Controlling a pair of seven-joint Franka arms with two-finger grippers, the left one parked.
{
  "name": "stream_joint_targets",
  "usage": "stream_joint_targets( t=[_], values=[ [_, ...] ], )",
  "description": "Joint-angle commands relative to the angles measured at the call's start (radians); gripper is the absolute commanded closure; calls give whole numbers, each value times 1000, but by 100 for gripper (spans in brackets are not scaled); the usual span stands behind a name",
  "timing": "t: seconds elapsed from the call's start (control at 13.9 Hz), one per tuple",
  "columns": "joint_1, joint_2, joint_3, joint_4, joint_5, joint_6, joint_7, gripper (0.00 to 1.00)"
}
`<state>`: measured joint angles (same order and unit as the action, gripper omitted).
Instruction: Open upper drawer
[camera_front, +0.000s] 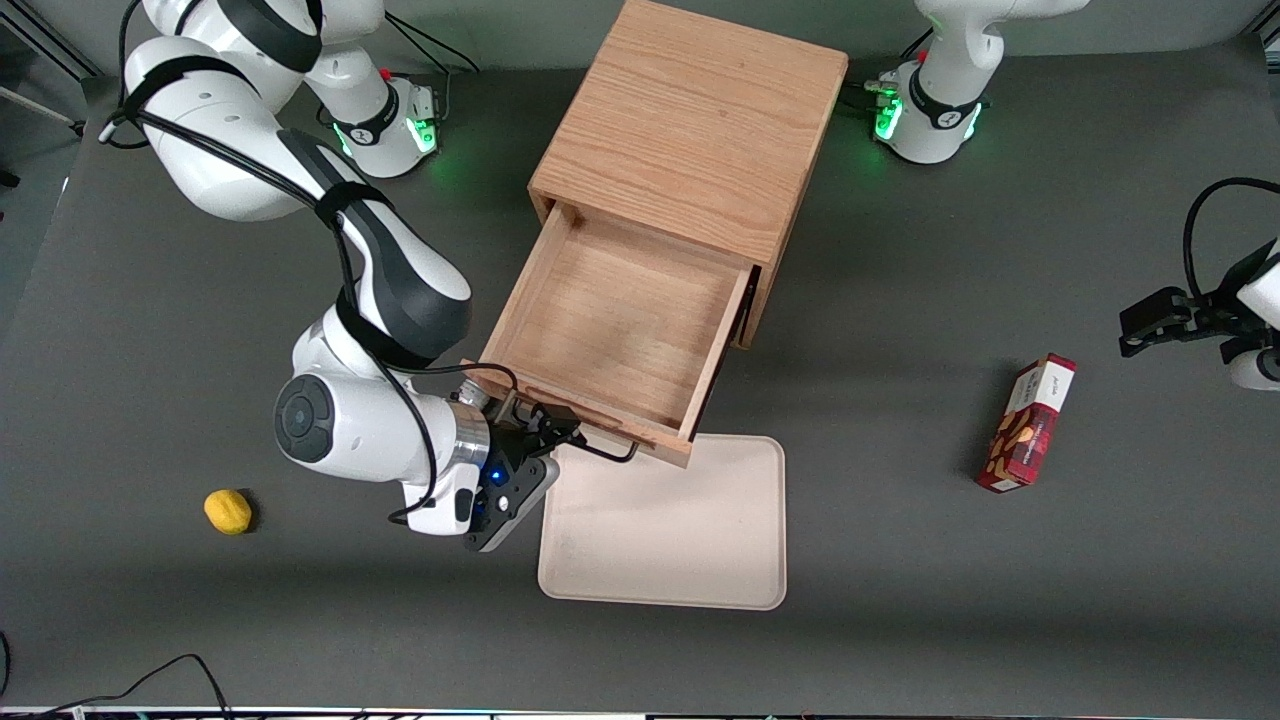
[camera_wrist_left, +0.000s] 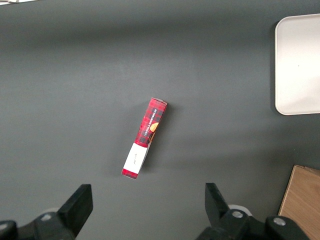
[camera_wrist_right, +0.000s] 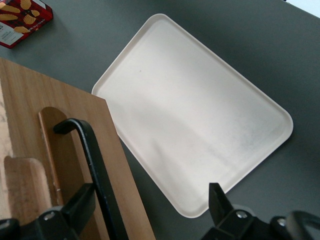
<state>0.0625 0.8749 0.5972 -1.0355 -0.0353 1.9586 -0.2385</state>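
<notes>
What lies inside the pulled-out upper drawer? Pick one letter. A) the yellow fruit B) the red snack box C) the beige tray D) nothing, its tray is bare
D: the upper drawer is pulled far out and shows only bare wood inside; the red snack box, the yellow fruit and the beige tray all lie on the table, and the gripper is at the drawer's black handle, open around it.

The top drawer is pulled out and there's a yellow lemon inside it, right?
Not quite. The upper drawer is pulled out, but the front view shows its tray empty. The yellow fruit lies on the table toward the working arm's end. The gripper is at the drawer's black handle.
</notes>
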Motion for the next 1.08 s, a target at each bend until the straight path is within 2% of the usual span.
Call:
stream_joint_targets(
  t=[0.0,0.36,0.58,0.72,0.86,1.01],
  values=[
    [4,-19,6,43,-15,-70,-16,0],
    [-27,-204,3,40,-18,-223,-4,0],
    [-79,-351,-8,31,-21,-418,48,0],
    [-98,-480,-86,25,-21,-557,108,0],
    [-98,-612,-208,-21,-28,-680,154,0],
    [-99,-715,-286,-95,0,-806,220,0]
  ],
)
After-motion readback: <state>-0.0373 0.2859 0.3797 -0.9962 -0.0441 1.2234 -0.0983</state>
